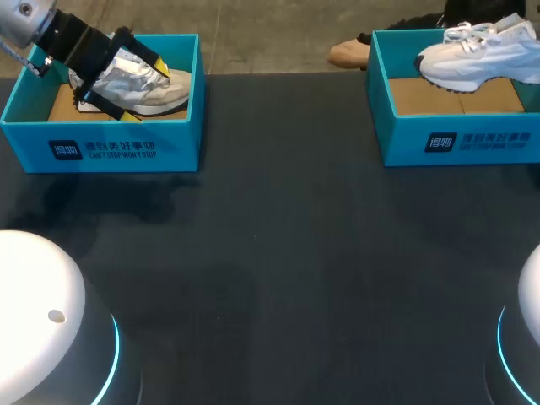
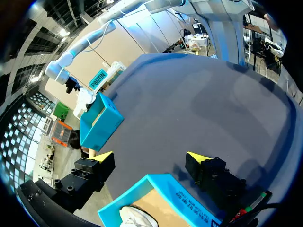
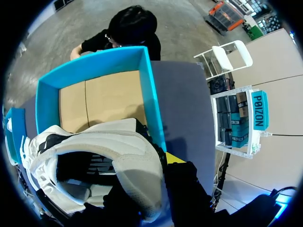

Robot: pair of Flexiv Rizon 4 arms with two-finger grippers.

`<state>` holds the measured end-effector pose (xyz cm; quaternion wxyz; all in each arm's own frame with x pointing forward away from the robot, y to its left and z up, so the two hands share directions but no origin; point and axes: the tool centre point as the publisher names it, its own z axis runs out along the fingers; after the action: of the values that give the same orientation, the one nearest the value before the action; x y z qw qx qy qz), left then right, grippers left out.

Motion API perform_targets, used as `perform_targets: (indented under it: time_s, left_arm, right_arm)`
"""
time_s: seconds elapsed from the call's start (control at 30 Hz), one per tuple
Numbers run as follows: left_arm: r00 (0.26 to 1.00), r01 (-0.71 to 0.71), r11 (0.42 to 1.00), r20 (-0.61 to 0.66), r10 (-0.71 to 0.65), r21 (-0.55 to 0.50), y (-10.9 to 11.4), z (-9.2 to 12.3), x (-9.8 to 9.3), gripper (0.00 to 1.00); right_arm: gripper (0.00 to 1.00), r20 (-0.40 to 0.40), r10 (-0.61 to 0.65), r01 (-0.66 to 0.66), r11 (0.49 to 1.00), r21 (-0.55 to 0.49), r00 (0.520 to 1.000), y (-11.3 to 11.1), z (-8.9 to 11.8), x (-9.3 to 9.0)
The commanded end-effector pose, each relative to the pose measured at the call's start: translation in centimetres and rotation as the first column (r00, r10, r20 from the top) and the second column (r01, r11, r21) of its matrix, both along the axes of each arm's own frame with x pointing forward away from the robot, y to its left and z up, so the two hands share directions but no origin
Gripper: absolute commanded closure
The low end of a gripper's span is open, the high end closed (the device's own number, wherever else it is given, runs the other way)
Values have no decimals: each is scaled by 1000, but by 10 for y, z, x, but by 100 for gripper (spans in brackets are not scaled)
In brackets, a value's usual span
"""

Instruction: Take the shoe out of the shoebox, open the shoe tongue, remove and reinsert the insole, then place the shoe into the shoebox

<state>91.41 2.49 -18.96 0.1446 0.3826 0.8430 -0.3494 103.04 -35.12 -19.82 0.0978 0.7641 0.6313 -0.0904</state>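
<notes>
A white trainer (image 1: 481, 55) hangs tilted over the right teal shoebox (image 1: 456, 139), toe towards the middle. In the right wrist view my right gripper (image 3: 154, 165) is shut on the heel collar of the white trainer (image 3: 94, 156), with one yellow fingertip (image 3: 173, 158) showing; the right shoebox (image 3: 149, 99) lies under it with its cardboard floor bare. At the back left, a grey-white shoe (image 1: 156, 89) rests in the left shoebox (image 1: 101, 148). My left gripper (image 1: 135, 89) stands open above that shoe's middle and front half. In the left wrist view the left gripper (image 2: 151, 158) spreads wide above the left box's corner (image 2: 161, 187).
The two boxes stand at the back corners of the dark table (image 1: 270, 270). My arms' white bases (image 1: 42, 312) sit at the front corners. From the left wrist, the far box (image 2: 99, 123) shows across the table.
</notes>
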Motion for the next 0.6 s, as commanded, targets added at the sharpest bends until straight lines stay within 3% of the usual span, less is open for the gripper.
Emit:
perform_targets:
  time_s: [0.03,0.6]
  left_arm:
    - [1000,1,1000,0,-1,3,0,1,0,0]
    - [1000,1,1000,0,-1,3,0,1,0,0]
  right_arm:
    - [100,7,-10,10,1000,4,1000,2,-8,-1]
    - [100,35,-27,28,999,-39,999,-1,-44,9]
